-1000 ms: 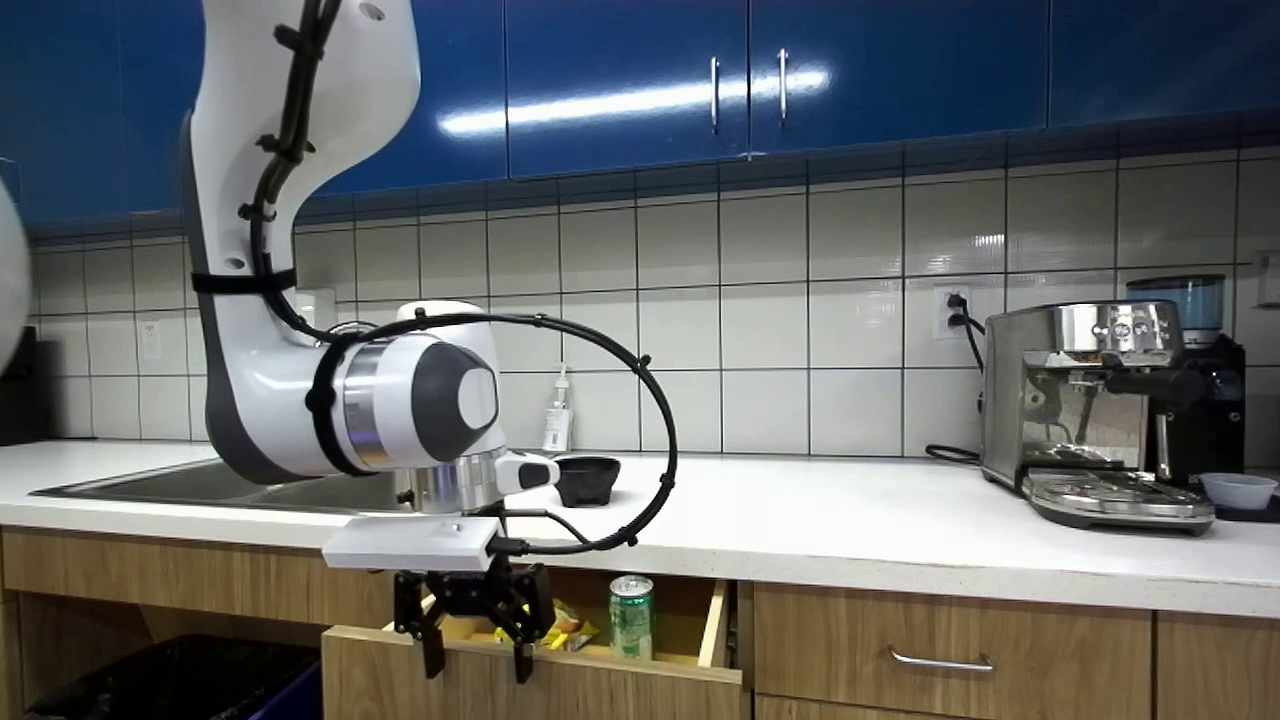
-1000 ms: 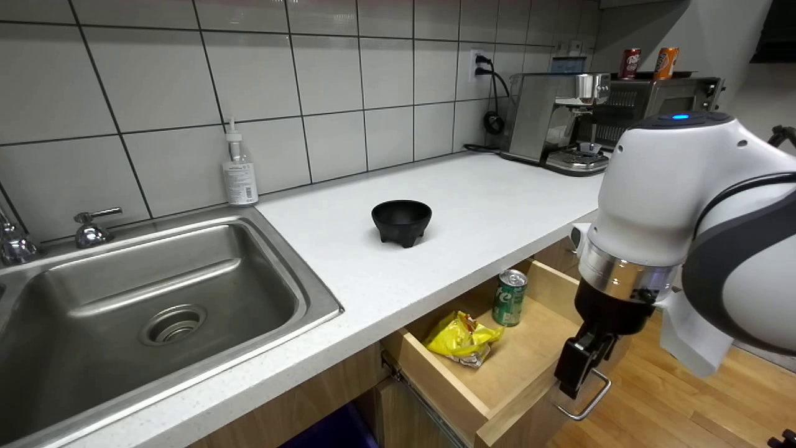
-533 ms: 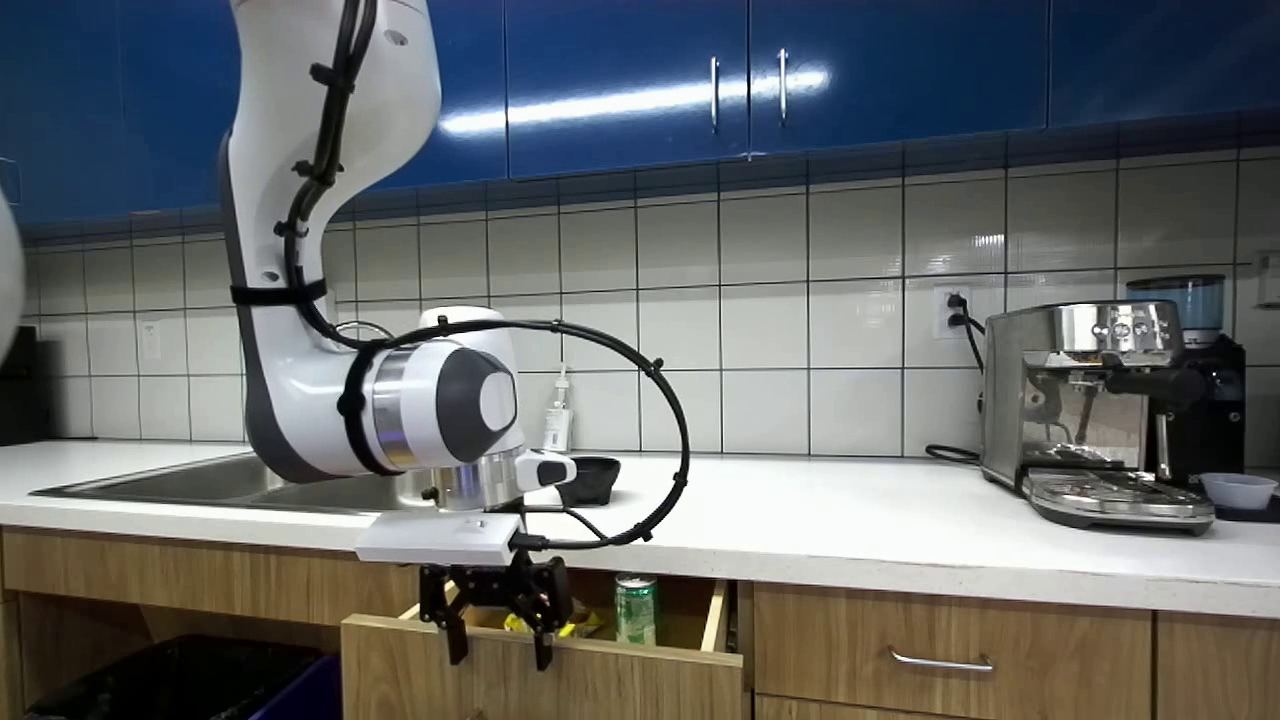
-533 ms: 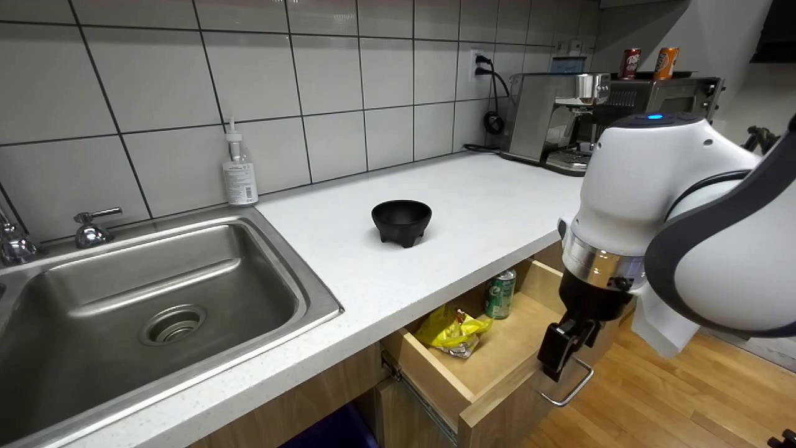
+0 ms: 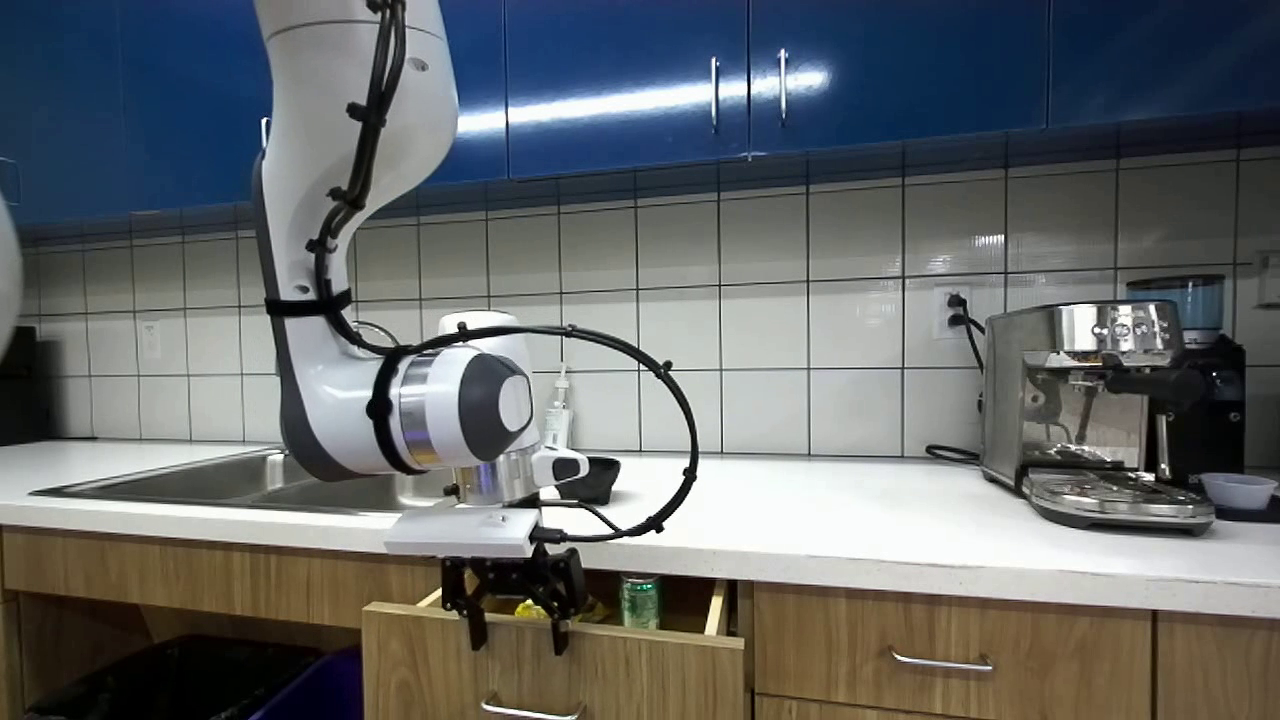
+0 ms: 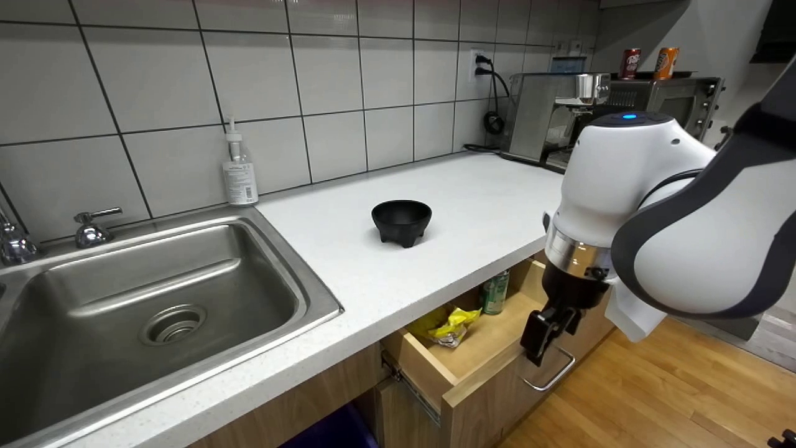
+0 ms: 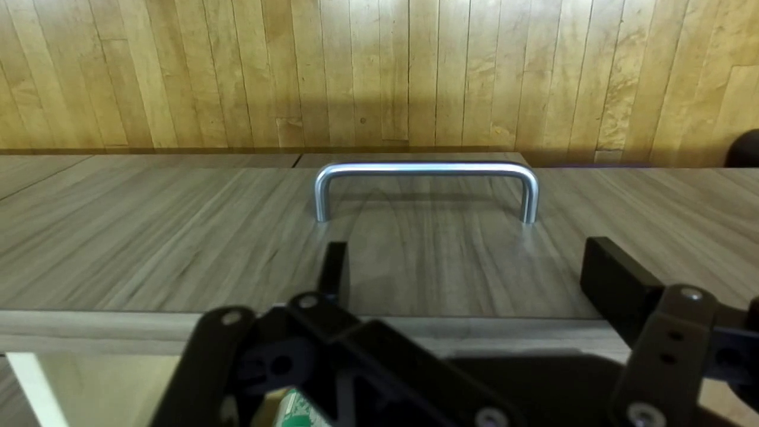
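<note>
On the front of the part-open drawer (image 5: pixel 660 670) sits the handle (image 7: pixel 427 169); our gripper (image 5: pixel 519 643) hangs at that front, spread wide and empty, and we should set both fingers (image 7: pixel 622 284) square to it.

Kitchen — steel sink (image 6: pixel 137 280), tiled wall (image 5: pixel 680 330), espresso machine (image 5: pixel 1090 415), blue cabinets (image 5: pixel 620 60)

Pulled-out drawer (image 6: pixel 491 333), upright green can (image 6: pixel 495 293), yellow bag (image 6: pixel 453 326) apparently just beside it

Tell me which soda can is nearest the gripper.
The green can, standing in the open drawer whose front the gripper is at. The red can and orange can are farther off, up on the oven.
</note>
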`<state>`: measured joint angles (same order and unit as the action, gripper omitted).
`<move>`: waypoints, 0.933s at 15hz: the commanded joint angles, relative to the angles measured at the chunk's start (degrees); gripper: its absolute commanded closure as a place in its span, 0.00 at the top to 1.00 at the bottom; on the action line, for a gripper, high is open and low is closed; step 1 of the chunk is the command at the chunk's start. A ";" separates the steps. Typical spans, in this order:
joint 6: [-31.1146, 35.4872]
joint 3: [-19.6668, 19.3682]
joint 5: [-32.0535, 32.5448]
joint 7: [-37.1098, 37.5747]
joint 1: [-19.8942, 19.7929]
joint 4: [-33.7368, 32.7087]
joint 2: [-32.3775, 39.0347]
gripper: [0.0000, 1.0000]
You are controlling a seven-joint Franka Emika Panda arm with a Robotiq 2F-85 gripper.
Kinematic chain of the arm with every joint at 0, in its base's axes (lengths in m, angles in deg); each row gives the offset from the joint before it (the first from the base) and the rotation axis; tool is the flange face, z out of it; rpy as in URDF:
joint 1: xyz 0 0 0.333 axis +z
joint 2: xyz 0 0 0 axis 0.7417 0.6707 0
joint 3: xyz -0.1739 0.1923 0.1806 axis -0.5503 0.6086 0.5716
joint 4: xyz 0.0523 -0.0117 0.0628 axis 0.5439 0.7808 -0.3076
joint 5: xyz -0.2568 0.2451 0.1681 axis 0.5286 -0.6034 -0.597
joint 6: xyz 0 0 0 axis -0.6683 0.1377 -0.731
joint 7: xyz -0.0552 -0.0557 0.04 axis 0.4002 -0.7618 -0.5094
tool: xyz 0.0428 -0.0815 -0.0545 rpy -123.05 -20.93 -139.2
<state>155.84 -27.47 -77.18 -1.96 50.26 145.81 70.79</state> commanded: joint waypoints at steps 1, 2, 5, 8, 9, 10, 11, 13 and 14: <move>0.39 -0.07 -1.36 -2.26 -1.01 -3.71 2.23 1.00; 0.37 -0.03 -1.47 -2.41 -1.09 -4.12 2.50 1.00; 0.28 0.04 -1.83 -2.67 -1.26 -5.31 3.28 1.00; 0.06 0.02 -2.04 -2.97 -1.37 -6.57 3.99 1.00; -0.02 0.05 -2.13 -3.10 -1.45 -7.02 4.27 1.00; -0.08 0.01 -2.14 -3.14 -1.47 -7.43 4.56 1.00; -0.14 0.00 -2.17 -3.23 -1.50 -7.85 4.87 1.00; -0.25 0.04 -2.22 -3.38 -1.59 -8.61 5.40 1.00; -0.31 0.02 -2.20 -3.41 -1.59 -9.04 5.66 1.00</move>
<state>155.77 -27.47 -78.13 -3.17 49.85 140.30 74.60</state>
